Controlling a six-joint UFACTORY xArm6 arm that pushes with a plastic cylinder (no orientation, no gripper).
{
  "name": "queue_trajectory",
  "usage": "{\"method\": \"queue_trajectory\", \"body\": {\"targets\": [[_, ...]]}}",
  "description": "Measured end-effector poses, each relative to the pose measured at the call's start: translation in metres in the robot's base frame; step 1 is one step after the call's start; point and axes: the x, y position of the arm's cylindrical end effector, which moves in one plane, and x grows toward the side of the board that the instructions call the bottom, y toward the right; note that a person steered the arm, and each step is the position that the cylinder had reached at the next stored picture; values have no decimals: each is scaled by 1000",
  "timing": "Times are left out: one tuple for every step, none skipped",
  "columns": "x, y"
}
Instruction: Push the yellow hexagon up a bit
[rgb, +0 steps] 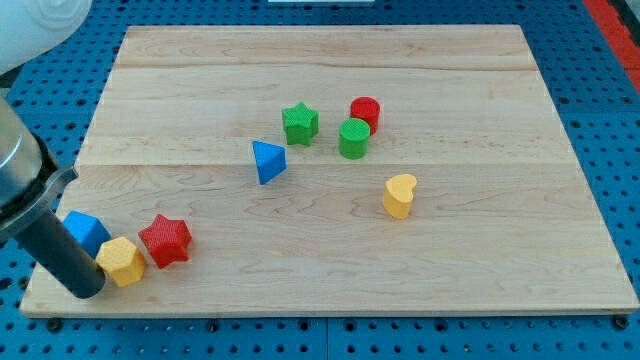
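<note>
Tabletop (330, 270): pale wooden board on blue pegboard; carries all eight blocks. No containers here, so nothing is held in anything.
End effector: plain dark rod, no jaws, so it neither clasps nor lets go. My tip (90, 292) sits just at the yellow hexagon's lower-left edge, seemingly touching.
Yellow hexagon (122, 261): the landmark, near the board's lower-left corner. Judged a light, rigid plastic piece that slides readily on smooth wood and may spin if pushed off-centre. No gripping possible; the place to bear on is the middle of its bottom face, pushing toward the view's top.
Red star (165, 240): touching or just beside the hexagon, to its upper right; likely to be nudged.
Blue block (84, 231): just up-left of the hexagon, partly behind the rod; shape unclear.
Blue triangle (267, 161): well up-right of the hexagon.
Yellow heart (399, 195): far right of the hexagon.
Green star (300, 123), green cylinder (354, 138), red cylinder (365, 112): cluster far up-right of the hexagon.
</note>
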Motion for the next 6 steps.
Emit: {"method": "queue_trajectory", "body": {"targets": [[-2, 2], [-3, 7], [0, 9], [20, 10], [18, 22], [-2, 36]]}}
